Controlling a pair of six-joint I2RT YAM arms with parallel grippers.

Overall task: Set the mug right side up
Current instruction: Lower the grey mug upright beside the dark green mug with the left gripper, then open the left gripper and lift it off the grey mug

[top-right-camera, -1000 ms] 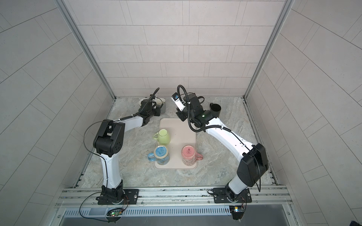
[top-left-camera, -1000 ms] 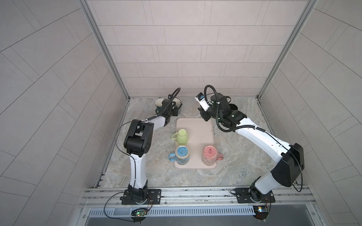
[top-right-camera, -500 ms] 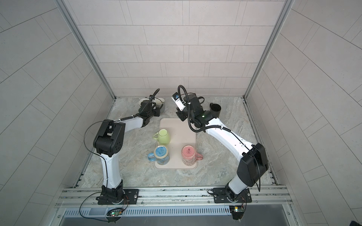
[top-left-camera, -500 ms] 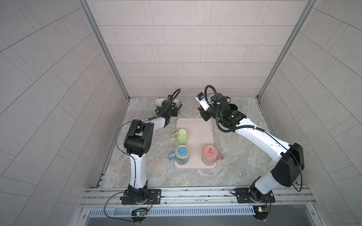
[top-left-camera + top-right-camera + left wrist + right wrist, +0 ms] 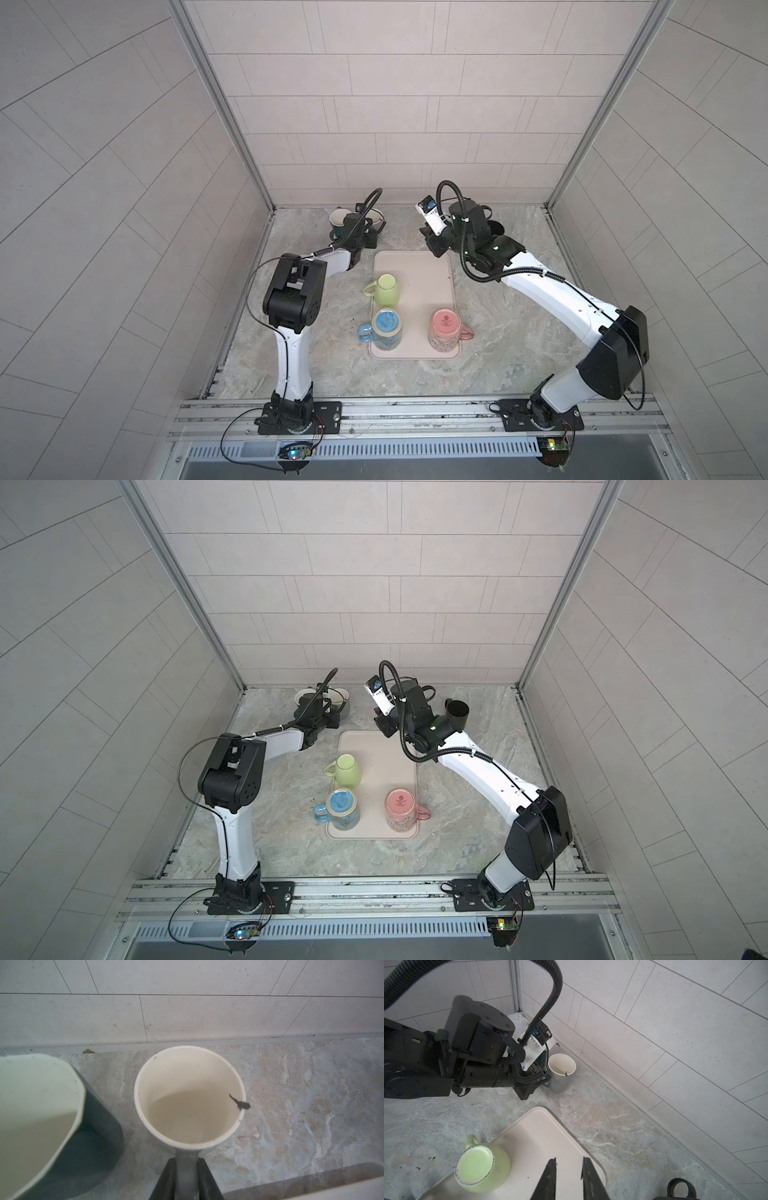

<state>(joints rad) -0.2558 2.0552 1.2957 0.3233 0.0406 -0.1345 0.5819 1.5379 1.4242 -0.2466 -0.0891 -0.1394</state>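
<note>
Close up, the left hand (image 5: pixel 186 1161) has its two dark fingers (image 5: pixel 169 1178) set against either side of the grey mug's (image 5: pixel 190 1095) handle, closed on it. Only the left wrist view shows this: in both top views the wrist covers the handle and leaves only part of the cream rim showing. The grey mug stands mouth up on the bench (image 5: pixel 291 1095) at the foot of the back wall (image 5: pixel 187 1012). A dark teal mug (image 5: pixel 93 1136) stands just beside it with a strip of bench between them. On the grey mug's other side the bench lies open. A dark mark (image 5: pixel 241 1104) sits on its rim; what it is cannot be made out.

The right hand (image 5: pixel 569 1159) hangs over the far end of the tray (image 5: pixel 550 1136), its fingers a narrow gap apart with nothing between them. Its wrist view shows a green mug (image 5: pixel 481 1167) base up on the tray, the handle overhanging the edge, while the left arm hides the teal mug. A black mug (image 5: pixel 679 1188) is cut off there; a top view shows it (image 5: pixel 457 712) mouth up behind the right arm.

The top views add a blue mug (image 5: pixel 386 330) and a pink mug (image 5: pixel 444 334), both base up at the tray's near end.
</note>
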